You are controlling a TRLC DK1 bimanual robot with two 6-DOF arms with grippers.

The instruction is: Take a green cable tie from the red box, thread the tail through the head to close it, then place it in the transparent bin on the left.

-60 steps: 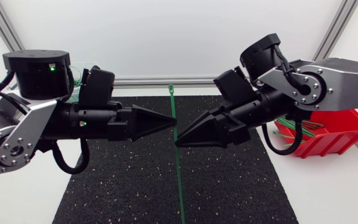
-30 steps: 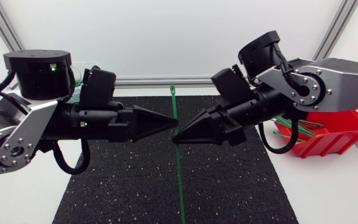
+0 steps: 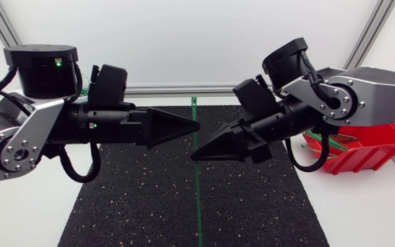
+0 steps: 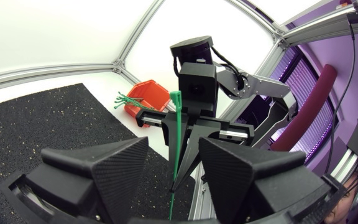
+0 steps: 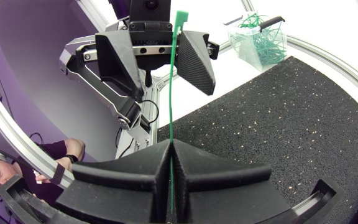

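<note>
The green cable tie (image 3: 197, 199) stands straight, unlooped, running from 12 o'clock to 6 o'clock through the centre of the head view above the black mat (image 3: 136, 206). Its head end is at 12 o'clock.

The right gripper (image 3: 196, 156) is clenched on the tie. In the right wrist view its fingers meet on the strap (image 5: 170, 118) at the gripper (image 5: 169, 146), and the strap rises ahead of it to the square head.

The left gripper (image 3: 196, 125) is released. It comes in from 9 o'clock, with its tip at the tie just toward 12 o'clock of the right gripper's tip. In the left wrist view its fingers (image 4: 117, 168) stand apart, with the tie (image 4: 175, 134) in the gap ahead of the gripper (image 4: 174, 142). Whether either finger touches the tie cannot be told.

The red box (image 3: 362, 154) sits on the white surface (image 3: 362, 213) at 3 o'clock of the mat and holds spare green ties (image 4: 126, 99). In the right wrist view, the transparent bin (image 5: 257, 40) stands beyond the mat's corner, beside the left arm, with green ties inside.
</note>
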